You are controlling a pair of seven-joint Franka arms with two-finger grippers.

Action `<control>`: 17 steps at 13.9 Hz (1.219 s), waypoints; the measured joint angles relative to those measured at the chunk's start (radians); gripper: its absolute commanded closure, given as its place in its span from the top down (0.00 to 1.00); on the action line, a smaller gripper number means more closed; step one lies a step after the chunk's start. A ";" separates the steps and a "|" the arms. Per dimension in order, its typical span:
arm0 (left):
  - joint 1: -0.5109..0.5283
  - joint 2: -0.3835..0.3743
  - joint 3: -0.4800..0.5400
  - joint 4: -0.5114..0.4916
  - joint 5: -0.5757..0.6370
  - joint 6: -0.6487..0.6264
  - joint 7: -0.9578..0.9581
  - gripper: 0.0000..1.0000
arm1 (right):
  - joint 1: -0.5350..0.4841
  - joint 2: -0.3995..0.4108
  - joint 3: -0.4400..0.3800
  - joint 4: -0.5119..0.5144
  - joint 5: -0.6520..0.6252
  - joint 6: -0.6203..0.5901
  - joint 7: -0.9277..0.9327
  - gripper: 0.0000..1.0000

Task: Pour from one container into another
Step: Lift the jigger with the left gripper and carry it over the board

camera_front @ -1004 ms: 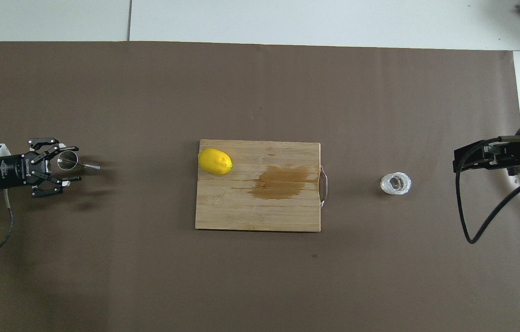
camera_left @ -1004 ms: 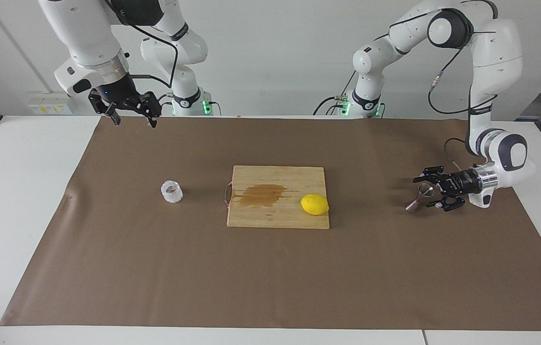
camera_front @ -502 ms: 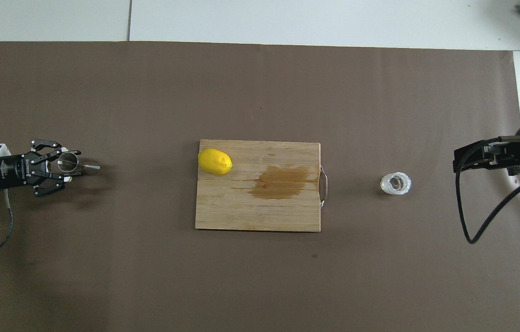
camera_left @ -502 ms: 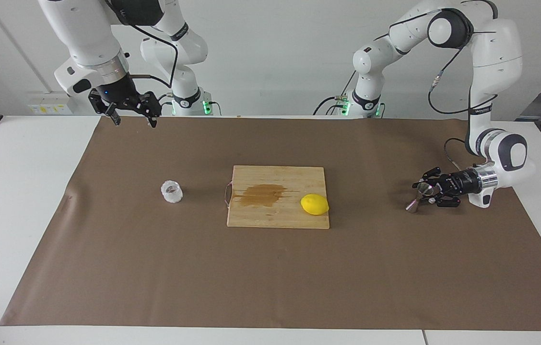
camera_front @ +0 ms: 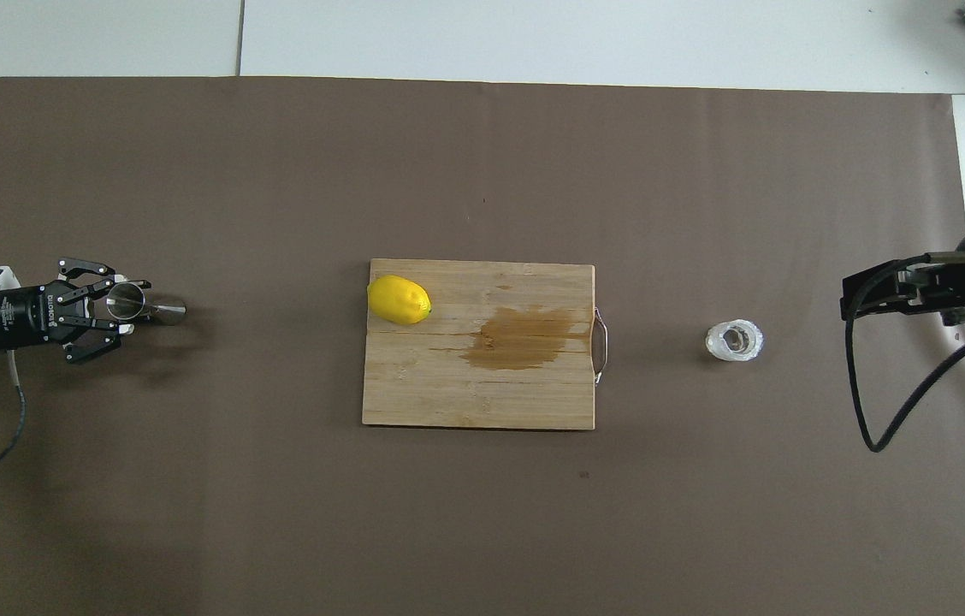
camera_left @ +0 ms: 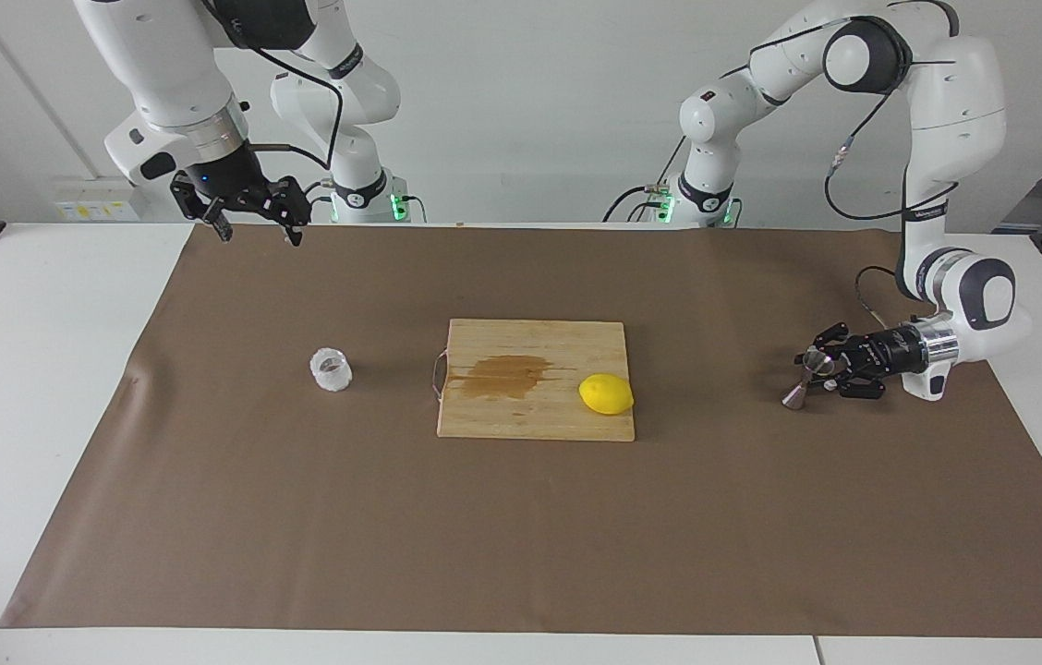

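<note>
Left claw [camera_left: 818,374] horizontal, low over mat, clenched on steel jigger [camera_left: 805,378]; right claw [camera_left: 255,222] raised, waiting, spread wide.

— Where is the left gripper [camera_left: 818,373]?
— It lies level and low over the bench at the left arm's end, fingers closed on the jigger [camera_left: 805,379].
— And the right gripper [camera_left: 255,222]?
— It hangs high near its own base, pointing down, fingers spread; that arm waits.
</note>
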 measured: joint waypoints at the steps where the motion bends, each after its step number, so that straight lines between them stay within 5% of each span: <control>1: 0.000 0.000 0.000 0.000 -0.001 0.000 0.000 0.23 | 0.000 0.000 0.000 0.000 0.000 0.000 0.000 1.00; 4: 0.000 0.000 0.000 0.000 -0.005 -0.001 0.000 0.00 | 0.000 0.000 0.000 0.000 0.000 0.000 0.000 1.00; 17: -0.055 -0.069 -0.035 -0.001 -0.099 -0.039 -0.083 0.00 | 0.000 0.000 0.000 0.000 0.000 0.000 0.000 1.00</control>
